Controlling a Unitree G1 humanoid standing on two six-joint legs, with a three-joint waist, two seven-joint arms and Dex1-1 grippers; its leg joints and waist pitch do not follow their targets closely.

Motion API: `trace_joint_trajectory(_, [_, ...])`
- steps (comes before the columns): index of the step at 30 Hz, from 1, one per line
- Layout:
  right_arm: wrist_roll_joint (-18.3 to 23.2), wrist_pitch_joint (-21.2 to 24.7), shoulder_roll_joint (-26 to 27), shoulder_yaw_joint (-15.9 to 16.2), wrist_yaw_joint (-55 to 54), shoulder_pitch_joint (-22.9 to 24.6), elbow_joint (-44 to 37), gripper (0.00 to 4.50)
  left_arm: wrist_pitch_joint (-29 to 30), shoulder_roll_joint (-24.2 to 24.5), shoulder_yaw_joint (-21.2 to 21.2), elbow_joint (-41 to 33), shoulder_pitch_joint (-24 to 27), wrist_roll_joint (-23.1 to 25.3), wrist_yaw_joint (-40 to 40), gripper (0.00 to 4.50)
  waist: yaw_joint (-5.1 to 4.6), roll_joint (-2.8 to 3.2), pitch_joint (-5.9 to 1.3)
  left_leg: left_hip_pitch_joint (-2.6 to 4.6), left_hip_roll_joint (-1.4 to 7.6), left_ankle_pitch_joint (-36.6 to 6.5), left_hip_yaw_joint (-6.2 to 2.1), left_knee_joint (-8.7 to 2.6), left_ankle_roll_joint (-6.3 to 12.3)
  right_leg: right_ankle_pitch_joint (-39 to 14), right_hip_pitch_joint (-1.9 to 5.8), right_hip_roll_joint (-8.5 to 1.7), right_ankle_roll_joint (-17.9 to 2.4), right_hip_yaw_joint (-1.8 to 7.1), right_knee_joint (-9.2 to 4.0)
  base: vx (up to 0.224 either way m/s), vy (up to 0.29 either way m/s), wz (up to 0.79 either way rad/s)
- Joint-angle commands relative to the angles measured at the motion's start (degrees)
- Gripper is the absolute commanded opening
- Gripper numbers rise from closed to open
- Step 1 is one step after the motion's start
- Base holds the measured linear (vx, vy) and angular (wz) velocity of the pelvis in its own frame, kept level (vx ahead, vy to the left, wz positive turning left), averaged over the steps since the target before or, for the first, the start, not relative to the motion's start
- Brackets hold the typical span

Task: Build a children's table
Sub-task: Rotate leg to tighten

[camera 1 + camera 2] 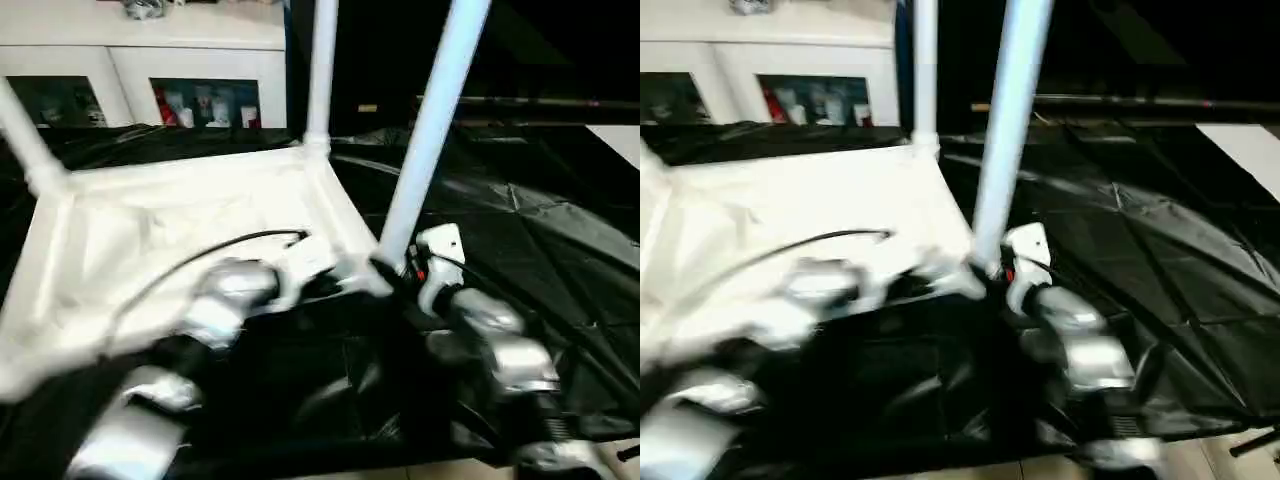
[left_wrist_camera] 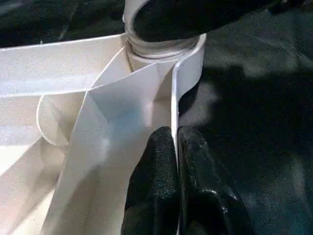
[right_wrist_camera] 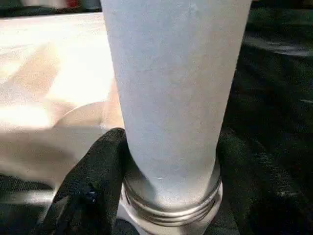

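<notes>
The small white plastic children's table point(image 1: 170, 250) lies upside down on the black-draped work table point(image 1: 540, 240), tapered round legs pointing up. The right wrist view reveals a threaded collar at the base of the near white tube leg point(image 3: 173, 98), seated at its corner socket; the head views blur this. The right gripper point(image 3: 171, 166) clasps that leg's base between both black fingers. The left gripper point(image 2: 173, 171) pinches the tabletop's thin side wall beside the socket, fingers nearly together. The legs' tops are cut off.
</notes>
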Motion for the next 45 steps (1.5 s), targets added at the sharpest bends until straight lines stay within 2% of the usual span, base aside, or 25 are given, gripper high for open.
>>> trace_joint_trajectory(1, [-1.0, 3.6, 2.1, -0.7, -5.8, 0.6, 4.4, 2.49, 0.7, -3.4, -0.9, 2.0, -0.7, 0.1, 4.2, 0.00, -0.15, 0.26, -2.41, 1.10, 2.54, -17.0, -1.59, -4.56, -1.35, -20.2, 0.94, -4.26, -9.1, 2.92, -5.72, 0.000, 0.000, 0.00])
trace_joint_trajectory(3, [-2.2, 3.4, 3.9, 0.1, -8.5, -0.5, 5.5, 2.49, 1.1, -5.3, -1.1, 2.9, -1.7, 0.6, 5.8, 0.00, -0.22, -0.07, -2.37, 0.89, 2.38, -17.3, -1.59, -4.67, -1.18, -20.1, 0.93, -4.08, -8.7, 2.89, -5.79, 0.000, 0.000, 0.00])
trace_joint_trajectory(4, [-3.2, 2.8, 4.4, 1.3, -8.9, -1.4, 6.1, 2.49, 0.9, -5.9, -1.3, 3.4, -2.1, 1.0, 6.5, 0.00, -0.07, 0.16, -2.47, 0.95, 2.37, -17.0, -1.62, -4.63, -1.10, -19.7, 0.96, -4.13, -8.3, 2.91, -5.79, 0.000, 0.000, 0.00])
trace_joint_trajectory(5, [-4.1, 2.2, 4.9, 1.9, -9.3, -1.9, 6.4, 2.49, 0.9, -6.3, -1.3, 3.7, -2.4, 1.3, 6.8, 0.00, -0.09, 0.11, -2.49, 0.79, 2.39, -16.7, -1.66, -4.66, -1.07, -19.2, 1.04, -4.12, -8.2, 2.89, -5.78, 0.000, 0.000, 0.00])
trace_joint_trajectory(8, [-3.7, 0.8, 5.9, 1.2, -9.4, -2.7, 6.2, 2.49, 0.1, -6.0, -1.2, 4.1, -2.5, 1.9, 7.1, 0.00, -0.13, 0.00, -2.57, 0.65, 2.29, -16.2, -1.62, -4.64, -0.77, -17.8, 1.16, -4.10, -8.2, 2.87, -5.69, 0.000, 0.000, 0.00])
trace_joint_trajectory(10, [-2.1, 0.1, 5.7, 0.6, -7.4, -2.7, 5.5, 2.86, -0.2, -5.1, -1.1, 3.8, -2.2, 1.7, 6.6, 0.00, -0.02, -0.08, -2.59, 0.55, 2.36, -15.8, -1.60, -4.65, -0.08, -16.9, 1.22, -4.14, -8.4, 2.90, -5.60, 0.000, 0.000, 0.00])
trace_joint_trajectory(12, [-1.8, 0.2, 5.5, 0.6, -6.9, -2.6, 5.3, 2.95, -0.4, -4.8, -1.1, 3.6, -2.1, 1.7, 6.4, 0.00, -0.02, -0.13, -2.56, 0.50, 2.32, -15.7, -1.56, -4.65, 0.24, -16.5, 1.27, -4.08, -8.4, 2.89, -5.60, 0.000, 0.000, 0.00])
trace_joint_trajectory(14, [-1.7, 1.8, 2.9, 2.2, -2.0, -2.3, 3.4, 3.05, -2.5, -2.3, -1.0, 2.5, -0.9, 0.9, 3.5, 0.00, 0.04, -0.27, -2.53, 0.44, 2.31, -15.6, -1.57, -4.67, 0.76, -16.9, 1.37, -4.03, -8.4, 2.81, -5.68, 0.000, 0.000, 0.00])
trace_joint_trajectory(15, [-2.1, 2.1, 1.8, 2.8, -0.6, -2.2, 2.7, 3.31, -3.2, -1.4, -1.0, 2.0, -0.5, 0.7, 2.4, 0.00, 0.09, -0.26, -2.56, 0.32, 2.37, -14.9, -1.56, -4.64, 0.92, -16.2, 1.51, -4.09, -8.5, 2.85, -5.54, 0.000, 0.000, 0.00])
trace_joint_trajectory(17, [-2.5, 2.7, 0.5, 3.4, 1.3, -2.1, 1.9, 3.31, -3.7, -0.5, -0.8, 1.6, 0.1, 0.4, 1.1, 0.00, 0.08, -0.26, -2.62, 0.31, 2.33, -13.9, -1.49, -4.54, 1.06, -15.6, 1.55, -4.15, -8.8, 2.85, -5.51, 0.000, 0.000, 0.00])
trace_joint_trajectory(18, [-2.7, 3.6, -3.3, 5.0, 7.0, -1.4, -0.8, 3.31, -5.0, 1.8, -0.4, 0.7, 1.3, -0.3, -2.0, 0.00, 0.12, -0.46, -2.67, 0.25, 2.32, -13.1, -1.41, -4.46, 1.48, -14.8, 1.63, -4.09, -8.9, 2.84, -5.40, 0.000, 0.000, 0.00])
trace_joint_trajectory(19, [-2.5, 3.8, -3.8, 5.1, 8.0, -1.3, -1.2, 3.31, -5.4, 2.2, -0.3, 0.5, 1.5, -0.5, -2.6, 0.00, 0.17, -0.52, -2.67, 0.04, 2.37, -11.9, -1.36, -4.39, 2.03, -13.5, 1.82, -4.15, -9.1, 2.89, -5.21, 0.000, 0.000, 0.00])
trace_joint_trajectory(20, [-2.0, 4.3, -5.3, 5.5, 10.5, -1.0, -2.4, 3.31, -6.5, 3.2, -0.1, 0.0, 2.1, -1.1, -4.2, 0.00, 0.23, -0.62, -2.64, 0.12, 2.31, -11.7, -1.32, -4.36, 2.31, -13.5, 1.87, -4.04, -9.2, 2.80, -5.27, 0.000, 0.000, 0.00])
trace_joint_trajectory(22, [-0.5, 4.9, -8.8, 6.1, 16.6, -0.1, -4.8, 3.31, -7.9, 5.5, 0.4, -1.3, 3.3, -2.8, -8.3, 0.00, 0.27, -0.49, -2.81, 0.04, 2.50, -10.5, -1.29, -4.25, 3.03, -11.8, 1.91, -4.20, -9.9, 2.83, -4.95, 0.000, 0.000, 0.00])
trace_joint_trajectory(23, [-0.1, 5.1, -9.9, 6.4, 18.7, 0.1, -5.6, 3.31, -8.4, 6.2, 0.5, -1.8, 3.7, -3.4, -9.8, 0.00, 0.26, -0.48, -2.77, -0.02, 2.55, -10.1, -1.28, -4.23, 3.14, -11.0, 1.87, -4.11, -10.2, 2.83, -4.86, 0.000, 0.000, 0.00])
trace_joint_trajectory(24, [0.3, 5.0, -12.1, 7.3, 22.6, 0.6, -6.6, 3.31, -8.3, 7.7, 0.7, -2.6, 4.4, -4.2, -12.1, 0.00, 0.33, -0.75, -2.74, -0.09, 2.59, -9.5, -1.26, -4.18, 3.52, -10.0, 1.94, -4.12, -10.6, 2.79, -4.60, 0.000, 0.000, 0.00])
trace_joint_trajectory(26, [0.5, 4.3, -13.7, 8.3, 26.0, 1.0, -7.1, 3.31, -8.9, 8.9, 0.7, -3.3, 4.9, -4.7, -14.2, 0.00, 0.26, -0.52, -2.81, -0.01, 2.62, -8.8, -1.18, -4.10, 3.88, -8.3, 1.87, -4.07, -11.4, 2.79, -4.40, 0.000, 0.000, 0.00])
trace_joint_trajectory(28, [0.8, 3.9, -15.4, 9.5, 29.8, 1.5, -7.8, 3.31, -9.3, 10.2, 1.0, -4.2, 5.5, -5.5, -16.3, 0.00, 0.26, -0.66, -2.86, 0.00, 2.70, -8.1, -1.17, -4.04, 4.13, -6.8, 1.95, -4.10, -12.3, 2.75, -4.13, 0.000, 0.000, 0.00])
trace_joint_trajectory(32, [1.4, 2.8, -16.0, 9.7, 32.1, 1.4, -7.9, 3.31, -9.7, 11.2, 1.1, -5.0, 6.1, -6.1, -17.4, 0.00, 0.18, -0.85, -2.82, 0.07, 2.70, -7.8, -1.04, -3.95, 4.36, -5.9, 1.89, -4.10, -13.2, 2.77, -3.97, 0.000, 0.000, 0.00])
trace_joint_trajectory(41, [3.1, 2.3, -15.2, 9.1, 34.4, 1.0, -6.5, 3.31, -9.5, 11.6, 1.0, -6.2, 7.0, -6.4, -18.7, 0.00, 0.16, -0.83, -2.83, 0.13, 2.66, -7.5, -1.01, -3.90, 4.03, -6.8, 1.95, -4.10, -13.0, 2.80, -3.97, 0.000, 0.000, 0.00])
trace_joint_trajectory(42, [3.1, 2.2, -15.0, 8.9, 34.4, 1.0, -6.3, 3.04, -9.5, 11.6, 0.9, -6.3, 7.0, -6.5, -18.7, 0.00, 0.17, -0.81, -2.83, 0.15, 2.69, -7.5, -1.02, -3.91, 4.05, -6.7, 1.95, -4.12, -13.1, 2.80, -3.95, 0.000, 0.000, 0.00])
trace_joint_trajectory(45, [3.1, 1.9, -14.7, 9.0, 34.5, 1.4, -6.0, 2.90, -9.5, 11.6, 0.8, -6.2, 7.0, -6.3, -18.6, 0.00, 0.20, -0.78, -2.87, 0.15, 2.62, -7.1, -0.97, -3.83, 4.16, -5.8, 1.99, -4.08, -13.3, 2.79, -3.86, 0.000, 0.000, 0.00])
